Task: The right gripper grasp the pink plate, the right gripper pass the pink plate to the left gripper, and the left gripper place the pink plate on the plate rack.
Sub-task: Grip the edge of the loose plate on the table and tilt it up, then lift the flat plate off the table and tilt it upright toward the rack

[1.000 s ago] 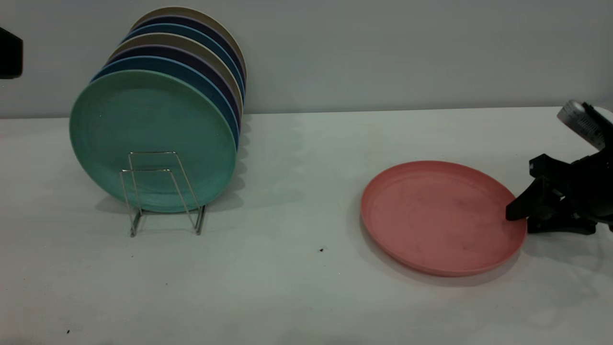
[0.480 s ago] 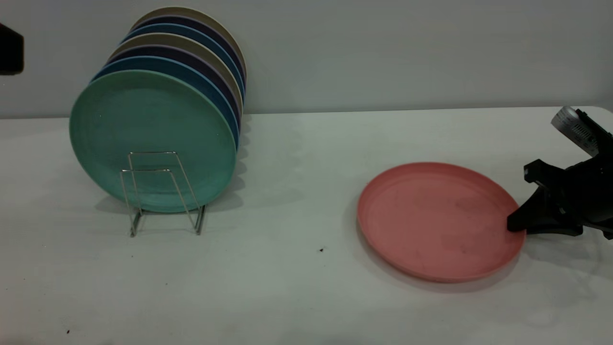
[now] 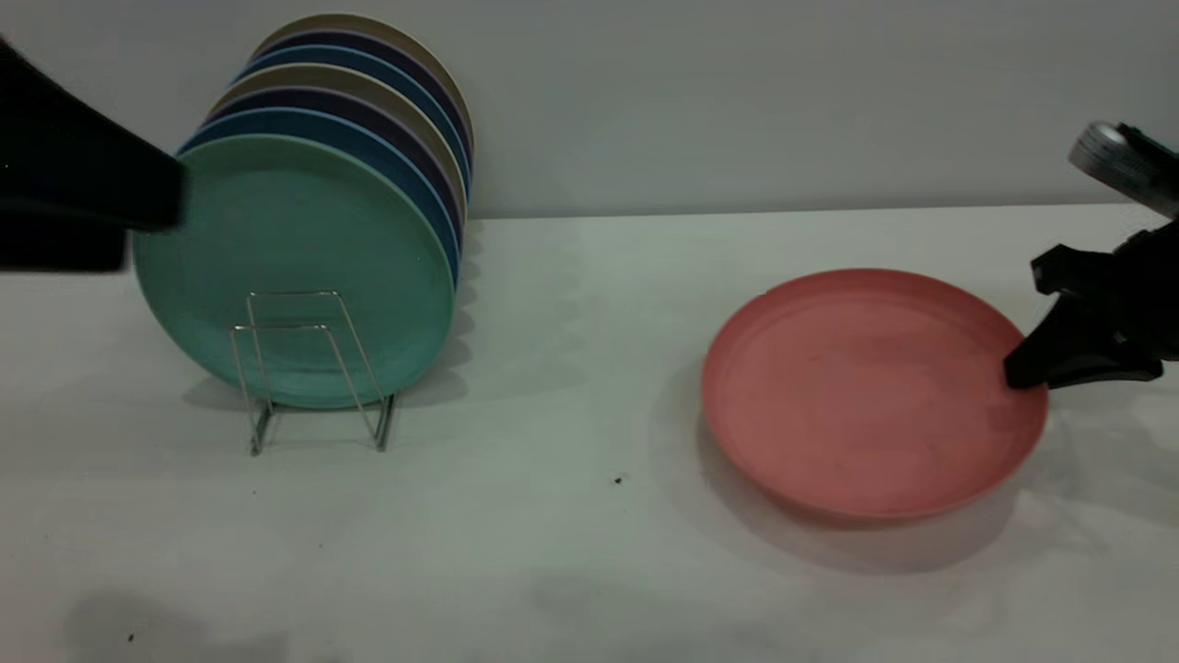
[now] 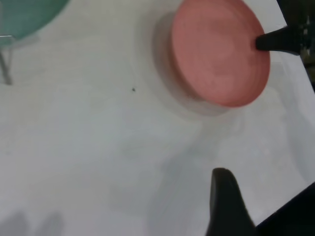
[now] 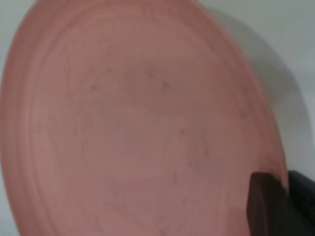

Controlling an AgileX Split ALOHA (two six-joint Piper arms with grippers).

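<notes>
The pink plate [image 3: 866, 396] is held a little above the table, its near edge tilted down, its shadow below it. My right gripper [image 3: 1018, 378] is shut on the plate's right rim, one jaw on top and one beneath. In the right wrist view the plate [image 5: 138, 128] fills the picture, with the gripper [image 5: 283, 196] pinching the rim. The plate rack [image 3: 313, 368] stands at the left, its front wire loops bare. My left gripper [image 3: 83, 193] is high at the far left, open and empty; its wrist view shows the plate [image 4: 216, 49] far off.
Several plates stand upright in the rack, a teal-green plate [image 3: 285, 249] in front, blue, dark purple and beige ones behind. A grey wall [image 3: 737, 101] runs along the back of the white table [image 3: 553, 552].
My right gripper has lifted the pink plate off the table by its right rim. My left arm has swung into view at the upper left.
</notes>
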